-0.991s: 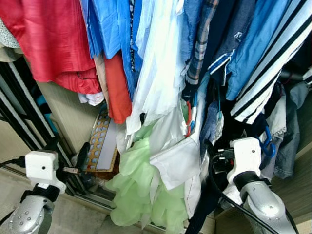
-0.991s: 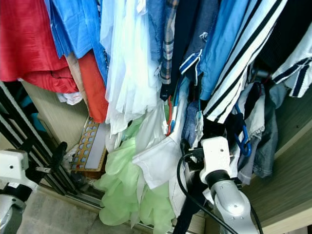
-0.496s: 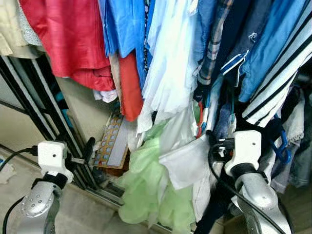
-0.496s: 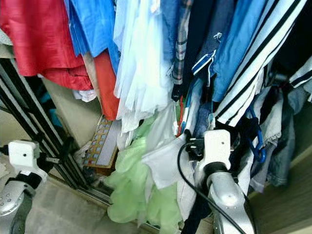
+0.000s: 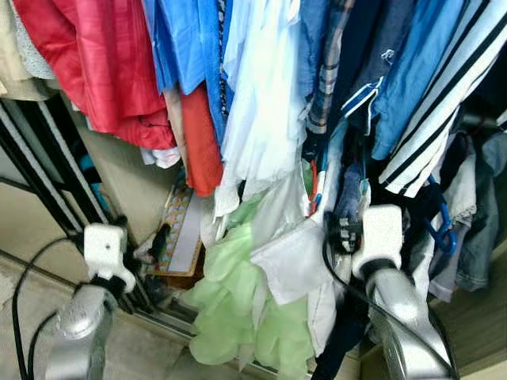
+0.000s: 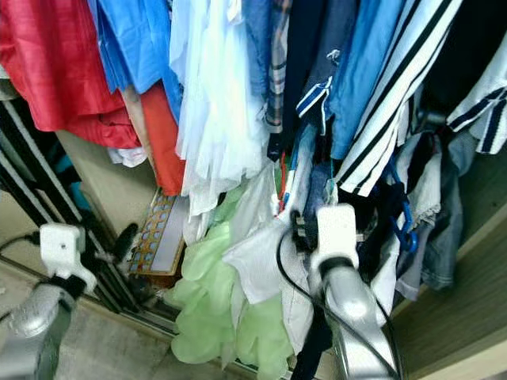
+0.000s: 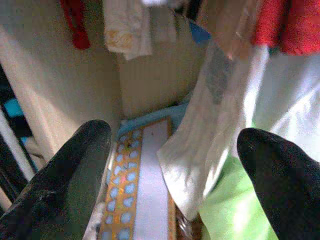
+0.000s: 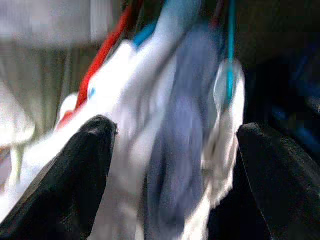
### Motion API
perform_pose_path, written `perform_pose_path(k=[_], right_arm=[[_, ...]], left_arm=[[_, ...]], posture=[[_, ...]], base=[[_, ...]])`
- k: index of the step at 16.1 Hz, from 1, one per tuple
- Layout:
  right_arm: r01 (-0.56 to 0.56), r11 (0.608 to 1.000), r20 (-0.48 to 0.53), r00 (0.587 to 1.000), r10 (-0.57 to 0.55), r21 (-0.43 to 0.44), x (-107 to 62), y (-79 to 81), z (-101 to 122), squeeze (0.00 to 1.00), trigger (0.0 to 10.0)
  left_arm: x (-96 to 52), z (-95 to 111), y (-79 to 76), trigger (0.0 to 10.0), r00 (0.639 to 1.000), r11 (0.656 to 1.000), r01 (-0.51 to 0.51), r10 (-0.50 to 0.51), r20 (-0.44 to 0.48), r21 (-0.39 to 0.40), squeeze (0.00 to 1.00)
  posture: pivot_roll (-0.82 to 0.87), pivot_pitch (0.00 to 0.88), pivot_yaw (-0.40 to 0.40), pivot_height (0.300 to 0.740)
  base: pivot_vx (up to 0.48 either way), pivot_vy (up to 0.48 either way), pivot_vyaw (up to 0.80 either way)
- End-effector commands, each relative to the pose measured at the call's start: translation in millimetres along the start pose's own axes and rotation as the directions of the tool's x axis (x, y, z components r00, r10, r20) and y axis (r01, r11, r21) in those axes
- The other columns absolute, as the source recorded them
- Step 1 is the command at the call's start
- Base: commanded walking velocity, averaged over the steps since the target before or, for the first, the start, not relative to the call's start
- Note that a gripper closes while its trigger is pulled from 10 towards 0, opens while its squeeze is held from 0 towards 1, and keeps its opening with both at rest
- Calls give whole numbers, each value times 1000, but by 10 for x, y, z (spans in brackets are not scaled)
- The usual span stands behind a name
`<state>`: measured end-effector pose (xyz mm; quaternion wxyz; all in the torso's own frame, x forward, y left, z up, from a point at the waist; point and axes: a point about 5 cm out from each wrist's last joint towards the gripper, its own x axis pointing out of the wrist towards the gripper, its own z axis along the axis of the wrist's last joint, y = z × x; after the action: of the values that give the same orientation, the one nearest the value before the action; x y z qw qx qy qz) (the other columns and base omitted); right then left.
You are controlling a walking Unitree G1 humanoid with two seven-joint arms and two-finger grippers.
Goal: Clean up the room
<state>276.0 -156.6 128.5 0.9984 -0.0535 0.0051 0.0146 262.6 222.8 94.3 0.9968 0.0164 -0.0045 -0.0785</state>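
Wardrobe packed tight. Hanging clothes form a near-continuous curtain: red shirt, blue shirts, white sheer garment, striped top to the right.

Below them, a pale green garment and white cloth spill down toward the floor track, blocking the middle.

Right gripper, fingers spread, faces a bunched grey-blue and white cloth with red and teal hangers close above; no gap visible there.

Left gripper, fingers apart, looks into the one open pocket: the lower left corner beside the beige side wall, with a patterned flat board leaning there. Black sliding-door rails hem that pocket on its left.
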Motion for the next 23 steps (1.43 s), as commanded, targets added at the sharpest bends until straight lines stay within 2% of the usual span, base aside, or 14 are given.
perform_pose_path(k=[1,4,8,12,15,18,23], right_arm=[[20,999,-19,1000,-20,33,-8,-57,-35,0,10000],[11,997,-50,999,-7,72,-41,-100,-108,0,10000],[9,997,-50,999,-5,72,-52,-100,-118,0,10000],[8,1000,-84,996,-6,21,-74,-126,-176,0,10000],[-8,999,-77,997,4,-45,-66,-83,-192,0,10000],[4,998,-53,999,-7,-64,-60,-87,-189,0,10000],[56,998,-88,994,-58,-30,-72,-172,-225,0,10000]], left_arm=[[-4,16,49,10000,1000,1000,-7,7,3,-3,0],[-98,-70,-35,10000,1000,999,13,-14,-26,-30,0],[-115,-104,-121,10000,999,998,20,-22,-31,-55,0],[-124,-107,-130,10000,999,998,13,-15,-30,-58,0],[-123,-104,-141,10000,999,998,16,-17,-31,-56,0],[-131,-124,-154,10000,999,998,18,-20,-38,-57,0],[-121,-127,-181,10000,999,998,29,-31,-37,-56,0]], posture=[[22,0,-23,740],[26,0,-26,740],[24,0,-31,740],[23,0,-38,740],[24,0,-42,740],[28,0,-42,740],[29,0,-36,740]], base=[[0,0,0],[0,0,0],[0,218,-336],[0,307,0],[0,0,0],[0,444,0],[0,439,0]])
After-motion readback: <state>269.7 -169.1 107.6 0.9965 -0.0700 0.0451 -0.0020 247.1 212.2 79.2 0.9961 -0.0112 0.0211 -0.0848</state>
